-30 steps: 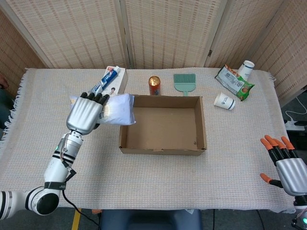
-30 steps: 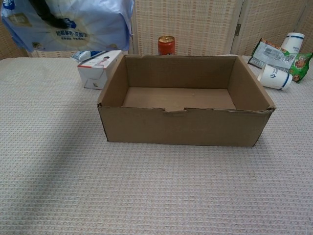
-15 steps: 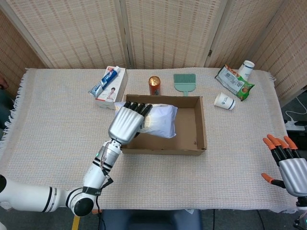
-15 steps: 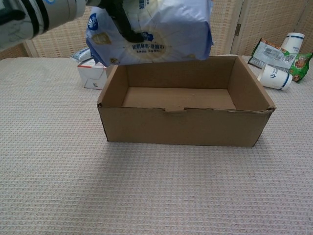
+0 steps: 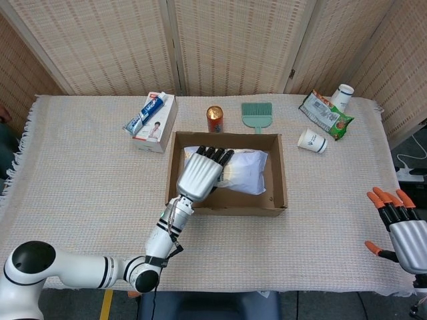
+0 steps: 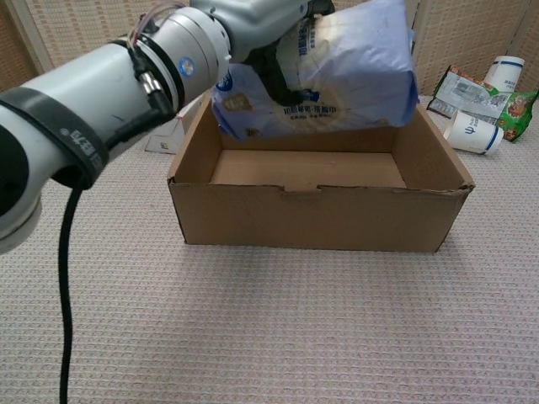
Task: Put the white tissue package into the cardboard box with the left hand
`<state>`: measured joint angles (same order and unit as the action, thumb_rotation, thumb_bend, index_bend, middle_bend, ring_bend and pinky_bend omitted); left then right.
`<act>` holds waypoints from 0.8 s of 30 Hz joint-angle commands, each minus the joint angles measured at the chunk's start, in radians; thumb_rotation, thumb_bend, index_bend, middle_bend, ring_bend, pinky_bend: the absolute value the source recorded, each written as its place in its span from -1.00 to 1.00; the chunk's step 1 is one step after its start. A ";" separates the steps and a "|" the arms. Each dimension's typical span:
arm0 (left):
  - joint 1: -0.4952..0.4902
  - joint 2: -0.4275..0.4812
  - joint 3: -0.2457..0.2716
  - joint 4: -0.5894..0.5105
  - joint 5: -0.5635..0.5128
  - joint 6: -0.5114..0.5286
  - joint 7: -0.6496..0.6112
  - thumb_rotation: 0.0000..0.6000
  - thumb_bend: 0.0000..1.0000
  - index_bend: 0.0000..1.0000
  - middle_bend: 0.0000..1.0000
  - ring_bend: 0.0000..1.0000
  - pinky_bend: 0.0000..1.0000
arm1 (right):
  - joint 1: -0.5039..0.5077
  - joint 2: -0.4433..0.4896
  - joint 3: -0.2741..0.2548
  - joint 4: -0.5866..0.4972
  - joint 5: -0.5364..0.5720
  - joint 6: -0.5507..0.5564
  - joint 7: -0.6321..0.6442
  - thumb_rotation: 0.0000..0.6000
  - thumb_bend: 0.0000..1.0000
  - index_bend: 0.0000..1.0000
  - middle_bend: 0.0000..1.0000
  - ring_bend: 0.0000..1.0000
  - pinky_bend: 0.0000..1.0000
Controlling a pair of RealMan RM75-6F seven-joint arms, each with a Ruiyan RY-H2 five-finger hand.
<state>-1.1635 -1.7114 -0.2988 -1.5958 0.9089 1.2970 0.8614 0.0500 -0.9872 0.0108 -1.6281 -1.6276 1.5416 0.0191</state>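
- Left hand point(image 5: 201, 175) first: I have it gripping the white tissue package point(image 5: 245, 171) from above, dark fingers curled over the pack's near-left end, so the pack hangs under the palm and can go down flat rather than end-on.
- Bench point(image 5: 80, 180) next, cloth-covered and the biggest thing here; everything stands on it, and the cardboard box point(image 5: 279, 175) sits about its middle, open side up, which is why I bring the pack in from overhead.
- Cardboard box: from the chest view the tissue package point(image 6: 337, 71) is above the rim and over the box's back half, tilted with its right end higher; I judge it is not yet resting on the box floor point(image 6: 307, 168), which shows bare beneath it.
- Left arm point(image 6: 126, 80): it reaches in from about 7 o'clock of the box, forearm running diagonally up to the wrist, hand over the box's left half. To my eye the next step is to lower and let go; the risk is the pack's raised right end catching the wall.
- Right hand point(image 5: 400, 227): parked at the bench's 4 o'clock edge, well apart from the box, orange-tipped fingers spread and holding nothing, out of the way since the job belongs to the left.
- Toothpaste box point(image 5: 153, 117) lies at 10 o'clock of the box, a small can point(image 5: 214, 119) at 12, clear of my path.
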 commanded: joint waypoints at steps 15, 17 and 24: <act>0.034 -0.009 -0.012 0.075 0.056 -0.076 -0.122 1.00 -0.67 -1.00 -1.00 -1.00 -0.92 | -0.006 -0.004 0.002 0.006 0.015 -0.006 -0.013 1.00 -1.00 -0.88 -0.94 -1.00 -1.00; 0.048 -0.001 -0.011 0.080 0.088 -0.054 -0.143 1.00 -0.66 -1.00 -1.00 -1.00 -0.92 | -0.005 -0.006 0.001 0.005 0.013 -0.008 -0.017 1.00 -1.00 -0.88 -0.94 -1.00 -1.00; 0.116 0.113 0.004 -0.005 0.127 -0.011 -0.130 1.00 -0.66 -1.00 -1.00 -1.00 -0.92 | -0.004 -0.013 -0.005 0.006 0.004 -0.012 -0.029 1.00 -1.00 -0.88 -0.94 -1.00 -1.00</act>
<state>-1.0768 -1.6416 -0.3020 -1.5623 1.0208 1.2655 0.7258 0.0458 -0.9997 0.0066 -1.6220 -1.6232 1.5296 -0.0094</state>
